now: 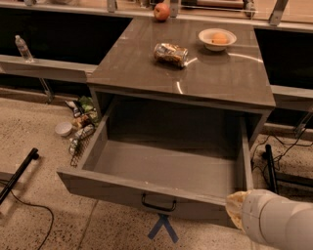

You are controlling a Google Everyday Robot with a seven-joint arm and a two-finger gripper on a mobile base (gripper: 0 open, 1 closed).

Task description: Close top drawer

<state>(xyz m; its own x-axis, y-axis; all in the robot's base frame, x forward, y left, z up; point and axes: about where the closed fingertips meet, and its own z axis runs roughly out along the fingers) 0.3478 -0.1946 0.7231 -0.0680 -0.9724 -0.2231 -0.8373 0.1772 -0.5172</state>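
1 top drawer (166, 168), pulled fully out and empty, just left of the gripper (235, 209); 1 black handle (159, 204) mid-front. On the bench (142, 68), up and left of the gripper: 1 can (170, 53) on its side, 1 bowl (217, 38) holding something orange, 1 red fruit (162, 11) at the back edge. Speckled floor: 1 blue tape X (163, 227) below the handle, litter pile (79, 128) far left, 1 water bottle (22, 48) on a side ledge. White arm (276, 222) enters from bottom right, gripper at the drawer's front right corner. Released or clenched: cannot tell.
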